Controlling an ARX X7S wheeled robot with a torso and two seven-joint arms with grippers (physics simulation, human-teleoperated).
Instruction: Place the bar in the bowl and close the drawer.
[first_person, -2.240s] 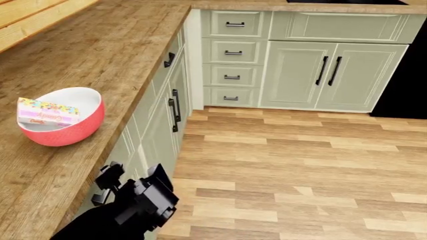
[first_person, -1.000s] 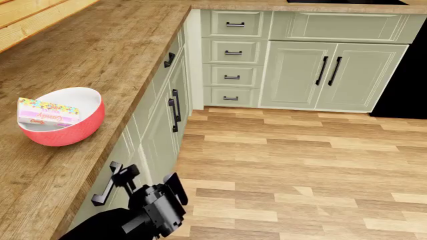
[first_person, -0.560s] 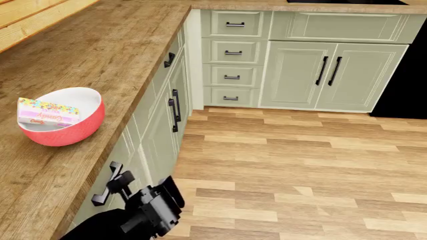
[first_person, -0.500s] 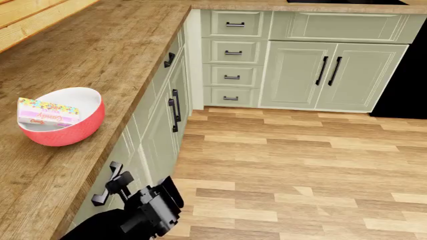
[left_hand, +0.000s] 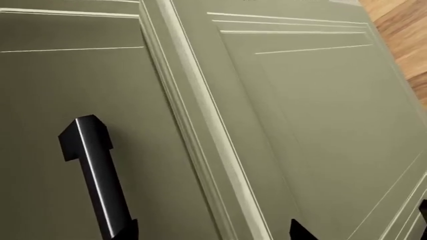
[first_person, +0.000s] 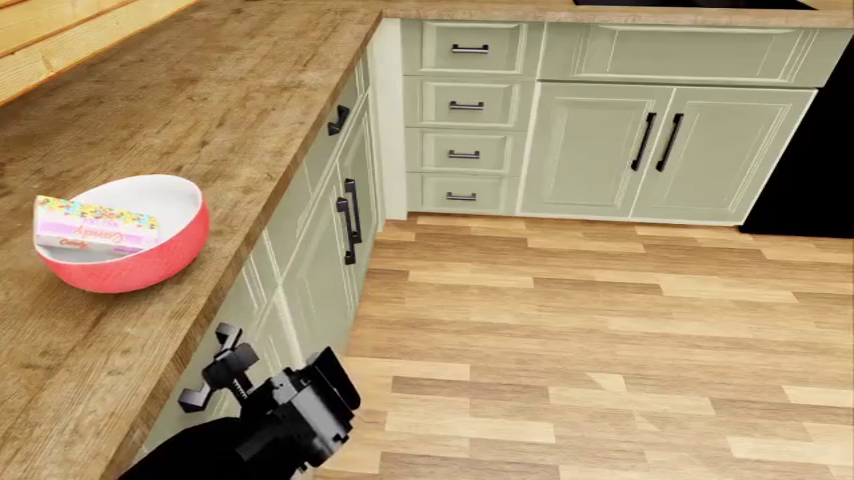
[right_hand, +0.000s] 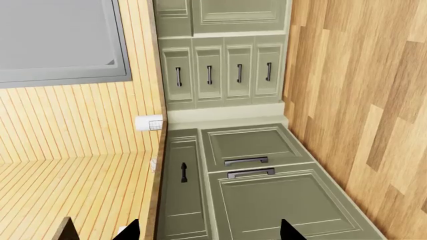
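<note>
I see the bar (first_person: 95, 226) propped on the bowl (first_person: 123, 247) rim, drawer (first_person: 238, 330) looks shut. Left gripper (first_person: 230, 370) by its handle (first_person: 211, 373), can't tell jaw gap; a snag there could reopen it

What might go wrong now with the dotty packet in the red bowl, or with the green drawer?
1. The white confetti-dotted bar leans on the rim of the coral-red round bowl and pokes out past it, so a knock to the counter might tip it out.
2. The open left gripper sits right by the black bar handle of the sage-green drawer. Pulling away carelessly might hook the handle and drag the drawer open.
</note>
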